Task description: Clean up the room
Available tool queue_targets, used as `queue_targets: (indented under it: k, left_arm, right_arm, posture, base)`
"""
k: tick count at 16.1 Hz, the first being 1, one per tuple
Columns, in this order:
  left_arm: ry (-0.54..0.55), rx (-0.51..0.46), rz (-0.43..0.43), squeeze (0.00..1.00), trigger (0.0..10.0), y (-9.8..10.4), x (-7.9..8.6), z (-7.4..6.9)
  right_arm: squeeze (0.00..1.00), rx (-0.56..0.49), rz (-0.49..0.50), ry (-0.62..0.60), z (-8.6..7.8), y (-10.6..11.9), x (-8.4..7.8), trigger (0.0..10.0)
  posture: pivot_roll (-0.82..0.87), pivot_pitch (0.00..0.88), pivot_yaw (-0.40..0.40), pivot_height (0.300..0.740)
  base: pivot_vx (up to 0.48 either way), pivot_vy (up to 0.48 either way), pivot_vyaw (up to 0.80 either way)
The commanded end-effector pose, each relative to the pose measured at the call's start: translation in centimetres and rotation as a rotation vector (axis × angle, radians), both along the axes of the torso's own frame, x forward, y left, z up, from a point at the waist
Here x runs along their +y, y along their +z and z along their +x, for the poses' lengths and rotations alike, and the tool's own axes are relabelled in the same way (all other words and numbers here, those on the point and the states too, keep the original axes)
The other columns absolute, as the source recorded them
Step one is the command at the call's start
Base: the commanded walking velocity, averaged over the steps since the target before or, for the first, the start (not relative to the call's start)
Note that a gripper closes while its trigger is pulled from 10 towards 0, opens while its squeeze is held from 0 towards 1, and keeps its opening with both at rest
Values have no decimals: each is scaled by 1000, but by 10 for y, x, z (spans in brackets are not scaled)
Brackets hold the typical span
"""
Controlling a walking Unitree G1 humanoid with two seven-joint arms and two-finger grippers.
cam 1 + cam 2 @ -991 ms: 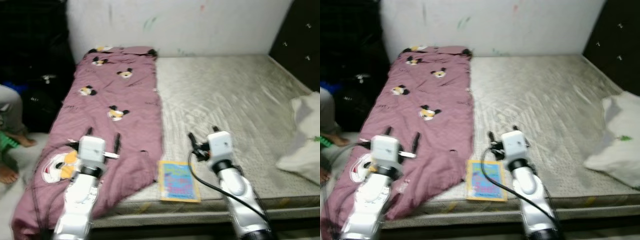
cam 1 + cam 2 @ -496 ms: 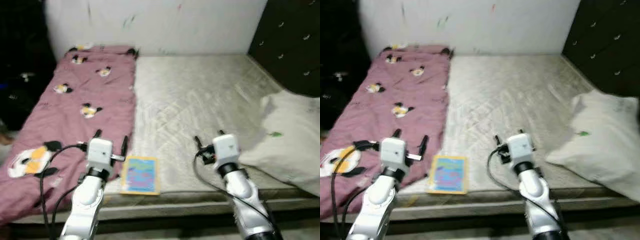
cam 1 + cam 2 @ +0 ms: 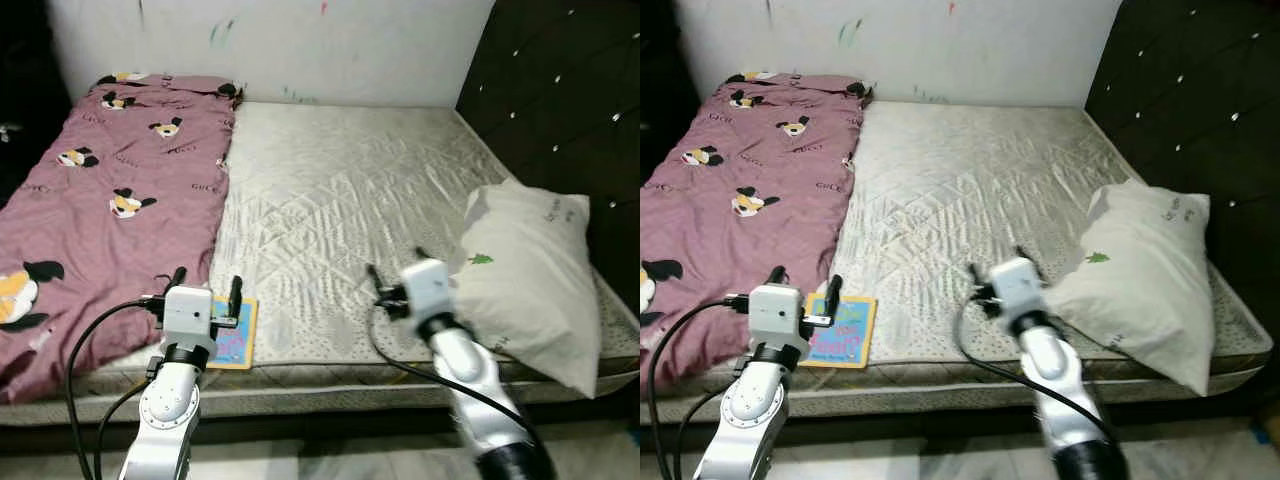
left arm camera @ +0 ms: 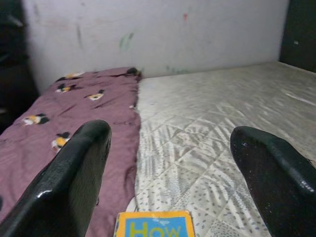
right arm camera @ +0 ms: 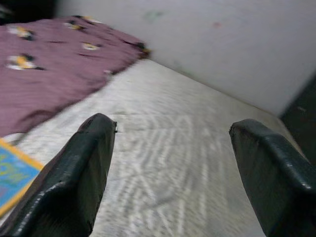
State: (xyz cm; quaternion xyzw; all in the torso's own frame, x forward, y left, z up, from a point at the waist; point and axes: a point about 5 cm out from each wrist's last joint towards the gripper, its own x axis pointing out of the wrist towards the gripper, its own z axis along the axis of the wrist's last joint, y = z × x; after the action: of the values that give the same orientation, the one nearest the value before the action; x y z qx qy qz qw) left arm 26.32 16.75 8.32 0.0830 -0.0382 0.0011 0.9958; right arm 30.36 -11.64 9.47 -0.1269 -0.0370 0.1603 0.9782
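I'm hovering both pincers wide and empty, left pincer [image 3: 205, 292] short of the book [image 3: 839, 331] at the bed [image 3: 340, 190] edge, right pincer [image 3: 396, 281] with pillow [image 3: 527, 275] at 3 o'clock, risking nudging the book off.

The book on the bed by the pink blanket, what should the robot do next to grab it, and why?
Probably ease the left gripper forward and down onto the book. Its fingers are open and empty, higher than the book and still short of it, which lies flat at the mattress edge.
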Motion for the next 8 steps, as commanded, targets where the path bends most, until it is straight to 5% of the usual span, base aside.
queue_targets:
  k: [1, 5, 8]
  left_arm:
    - [25, -23, 13, 0, 10000, 4, 6, -2]
    - [80, -45, -2, 0, 10000, 7, 10, -4]
    - [44, -34, 7, 0, 10000, 8, 8, 4]
  right_arm:
    - [0, -5, -9, 34, 2, 1, 7, 10000]
    - [0, 0, -21, 95, 7, 0, 16, 10000]
    - [0, -14, -8, 51, 7, 0, 10, 10000]
  posture:
    - [53, 0, -123, 740]
    - [84, 0, -165, 740]
    - [36, 0, -104, 740]
  base:
    - [0, 0, 0]
    - [0, 0, 0]
    - [0, 0, 0]
